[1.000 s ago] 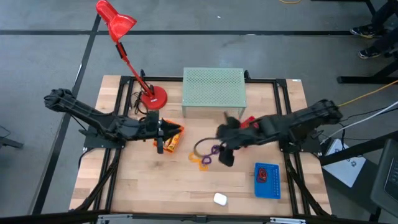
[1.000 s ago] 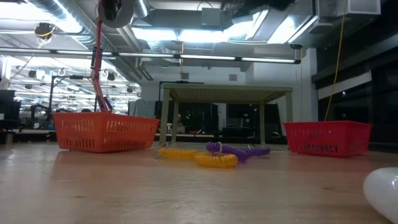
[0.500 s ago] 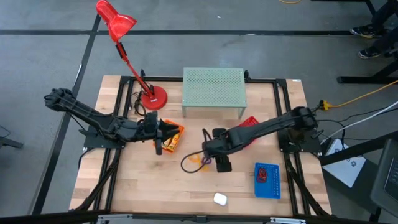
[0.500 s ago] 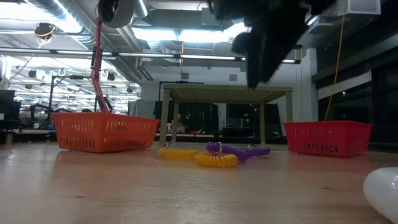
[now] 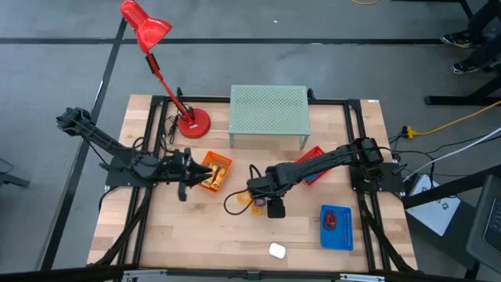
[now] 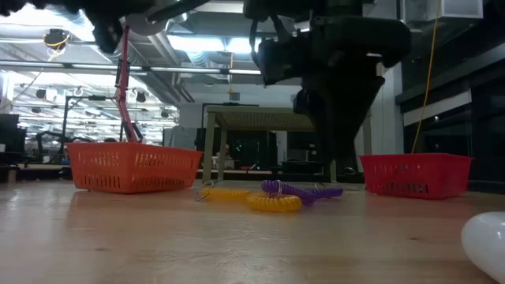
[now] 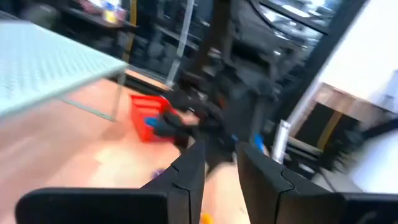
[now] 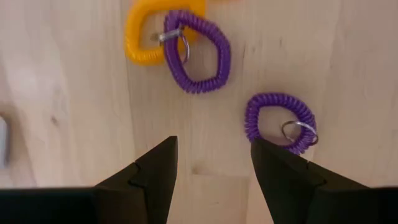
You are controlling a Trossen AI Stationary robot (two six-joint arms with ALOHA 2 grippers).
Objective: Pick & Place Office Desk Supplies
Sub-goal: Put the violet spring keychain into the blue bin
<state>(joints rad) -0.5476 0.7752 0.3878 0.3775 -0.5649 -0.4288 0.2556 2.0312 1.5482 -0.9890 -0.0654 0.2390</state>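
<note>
Bright even ceiling light, soft shadows on the table [image 5: 196, 227] — left wrist view motion-blurred, low-view foreground out of focus.

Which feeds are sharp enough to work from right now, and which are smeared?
Right wrist view: crisp on the purple loops and open fingers. Left wrist view: motion-smeared, red basket only a blur. Low view: right arm a dark silhouette against ceiling lights.

Wood table [image 5: 172, 235]: orange basket [image 5: 213, 171], red basket [image 5: 312, 162], blue basket [image 5: 337, 227], coil loops [image 6: 272, 196], lamp [image 5: 190, 122], green riser [image 5: 268, 113].
</note>
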